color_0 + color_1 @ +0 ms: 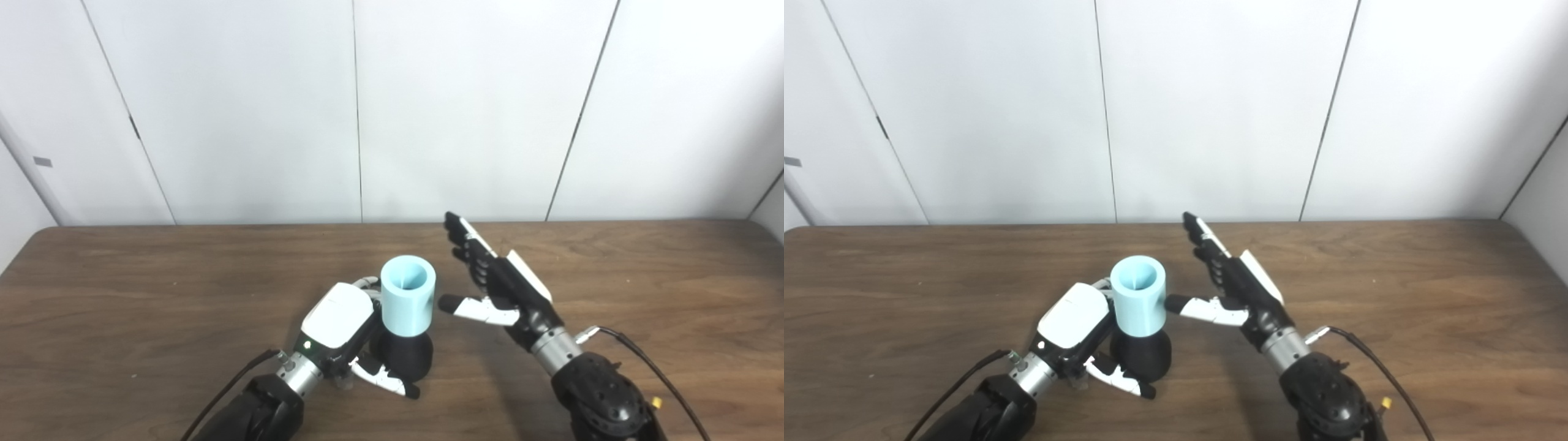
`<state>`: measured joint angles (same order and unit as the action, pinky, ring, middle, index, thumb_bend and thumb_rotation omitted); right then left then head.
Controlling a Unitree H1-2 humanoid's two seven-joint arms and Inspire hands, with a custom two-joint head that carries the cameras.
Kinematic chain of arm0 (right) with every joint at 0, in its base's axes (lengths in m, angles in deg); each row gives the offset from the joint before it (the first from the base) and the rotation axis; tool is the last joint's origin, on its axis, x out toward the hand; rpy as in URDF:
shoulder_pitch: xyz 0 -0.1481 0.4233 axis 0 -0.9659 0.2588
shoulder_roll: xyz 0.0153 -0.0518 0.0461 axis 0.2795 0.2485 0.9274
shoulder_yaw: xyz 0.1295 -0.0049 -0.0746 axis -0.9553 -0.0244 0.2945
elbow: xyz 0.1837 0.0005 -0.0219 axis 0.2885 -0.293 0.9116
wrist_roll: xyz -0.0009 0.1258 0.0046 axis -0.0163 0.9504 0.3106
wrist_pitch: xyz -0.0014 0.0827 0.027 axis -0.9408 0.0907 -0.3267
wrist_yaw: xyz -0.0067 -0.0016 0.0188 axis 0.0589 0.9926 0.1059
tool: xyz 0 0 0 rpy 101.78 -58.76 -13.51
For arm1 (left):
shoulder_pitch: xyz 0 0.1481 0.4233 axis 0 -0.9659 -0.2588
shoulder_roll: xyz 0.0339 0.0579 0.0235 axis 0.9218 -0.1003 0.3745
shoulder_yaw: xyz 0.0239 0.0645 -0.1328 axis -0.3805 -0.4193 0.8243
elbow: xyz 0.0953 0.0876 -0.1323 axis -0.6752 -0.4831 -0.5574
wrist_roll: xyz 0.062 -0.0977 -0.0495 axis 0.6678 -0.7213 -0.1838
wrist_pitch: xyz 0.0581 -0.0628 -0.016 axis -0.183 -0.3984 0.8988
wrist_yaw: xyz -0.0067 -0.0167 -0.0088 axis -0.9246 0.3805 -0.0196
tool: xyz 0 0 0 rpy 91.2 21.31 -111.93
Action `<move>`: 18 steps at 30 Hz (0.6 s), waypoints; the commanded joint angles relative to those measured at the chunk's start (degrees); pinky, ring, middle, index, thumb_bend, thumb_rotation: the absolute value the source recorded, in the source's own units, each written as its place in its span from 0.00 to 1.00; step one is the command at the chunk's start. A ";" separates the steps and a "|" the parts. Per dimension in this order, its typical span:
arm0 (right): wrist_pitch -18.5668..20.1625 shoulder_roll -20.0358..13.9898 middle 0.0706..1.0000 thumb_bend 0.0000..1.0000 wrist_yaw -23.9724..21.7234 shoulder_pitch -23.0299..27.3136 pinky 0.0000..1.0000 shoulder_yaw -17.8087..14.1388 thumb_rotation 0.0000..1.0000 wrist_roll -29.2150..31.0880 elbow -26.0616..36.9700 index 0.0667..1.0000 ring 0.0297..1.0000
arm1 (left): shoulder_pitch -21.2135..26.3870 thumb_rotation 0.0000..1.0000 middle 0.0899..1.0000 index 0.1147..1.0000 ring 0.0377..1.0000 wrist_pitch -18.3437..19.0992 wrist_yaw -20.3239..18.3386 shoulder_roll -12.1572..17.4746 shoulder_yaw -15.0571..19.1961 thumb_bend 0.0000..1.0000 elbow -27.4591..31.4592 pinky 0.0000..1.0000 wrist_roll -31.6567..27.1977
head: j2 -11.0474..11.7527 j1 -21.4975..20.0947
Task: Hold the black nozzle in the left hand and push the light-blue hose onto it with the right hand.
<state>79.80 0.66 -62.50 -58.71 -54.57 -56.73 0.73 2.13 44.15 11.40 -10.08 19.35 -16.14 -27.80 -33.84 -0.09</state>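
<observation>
The black nozzle (406, 356) stands upright on the wooden table (122, 294). Its base is within my left hand (343, 334), which is open around it. The light-blue hose (408, 302), a short wide tube with its open end up, sits on top of the nozzle. My right hand (496, 282) is open just right of the hose, fingers stretched out toward the wall and thumb pointing at the hose without touching it. In the right eye view the hose (1138, 303) and right hand (1231, 285) stand the same way.
A white panelled wall (367, 110) rises behind the table's far edge. Black cables (649, 361) trail from both wrists over the wood near the front edge.
</observation>
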 commanded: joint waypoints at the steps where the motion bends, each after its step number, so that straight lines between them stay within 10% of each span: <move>1: -4.50 -0.68 1.00 1.00 2.31 1.74 1.00 -0.39 0.60 -2.51 1.74 1.00 1.00 | -3.38 0.00 0.42 0.43 0.51 0.19 -0.87 -0.28 -1.77 0.52 -3.67 0.83 1.36 | -0.05 0.08; 8: -13.43 -3.24 1.00 1.00 7.54 2.29 1.00 0.66 0.82 -14.40 2.40 1.00 1.00 | -3.37 0.00 0.43 0.42 0.51 0.49 -1.23 -0.17 -1.89 0.52 -3.54 0.83 1.56 | -0.09 0.11; 18: -10.79 -7.55 1.00 0.96 3.24 4.05 1.00 5.48 0.82 -33.49 16.19 0.99 1.00 | -3.34 0.00 0.43 0.41 0.50 0.57 -0.46 -0.34 -1.97 0.52 -3.72 0.81 1.94 | -0.19 0.02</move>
<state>69.34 -6.14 -58.69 -57.22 -49.17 -88.75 13.96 2.16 44.37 11.61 -10.10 19.27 -16.29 -27.56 -34.01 -0.09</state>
